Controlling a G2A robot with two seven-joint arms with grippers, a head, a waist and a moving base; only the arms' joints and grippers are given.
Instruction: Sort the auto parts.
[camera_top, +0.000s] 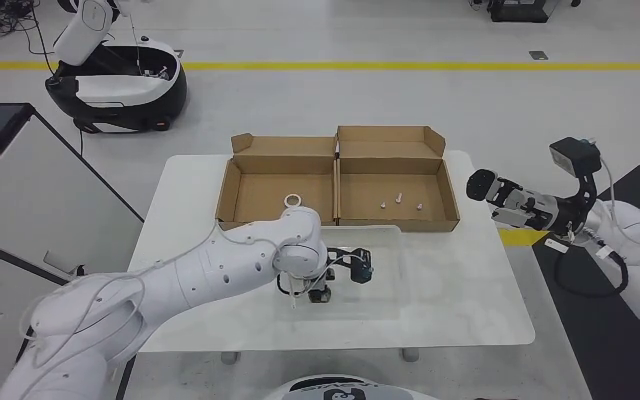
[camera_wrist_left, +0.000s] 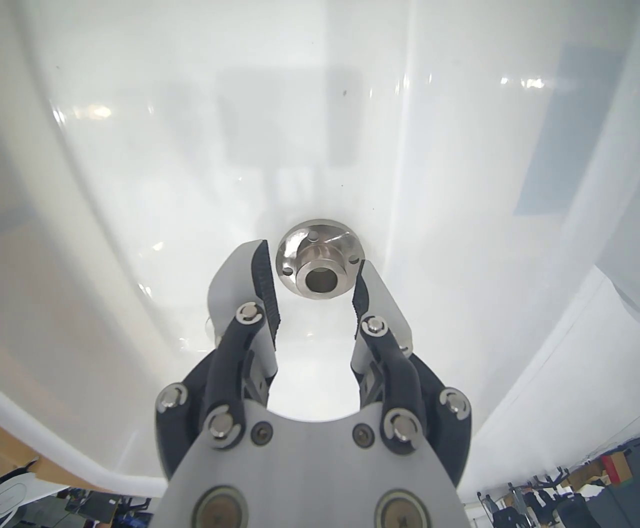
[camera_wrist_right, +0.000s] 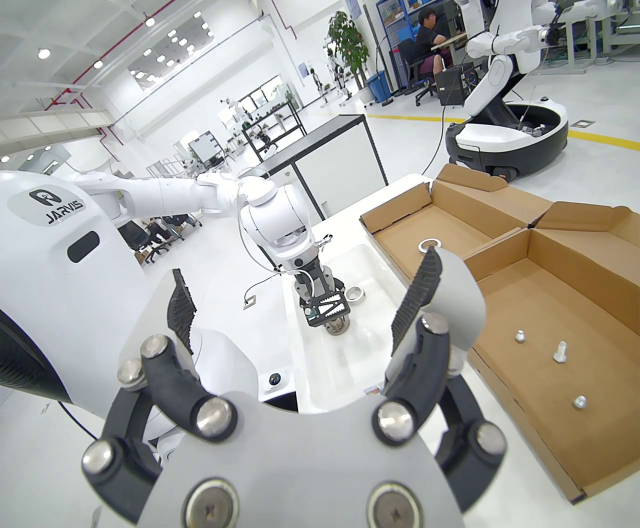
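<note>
Left gripper (camera_wrist_left: 314, 280): we are pointing it down, jaws apart.
Right gripper (camera_top: 480, 187): we are holding it raised, jaws apart.

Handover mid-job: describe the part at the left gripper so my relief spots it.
In the white plastic tray, the left gripper straddles a shiny metal hub. Its holed round flange and hollow collar set it apart from the plain metal ring nearby.

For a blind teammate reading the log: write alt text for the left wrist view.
The left gripper, open, brackets a shiny metal flanged hub lying on the floor of a white tray, with its bore facing the camera. Whether the gripper touches the flange cannot be told.
</note>
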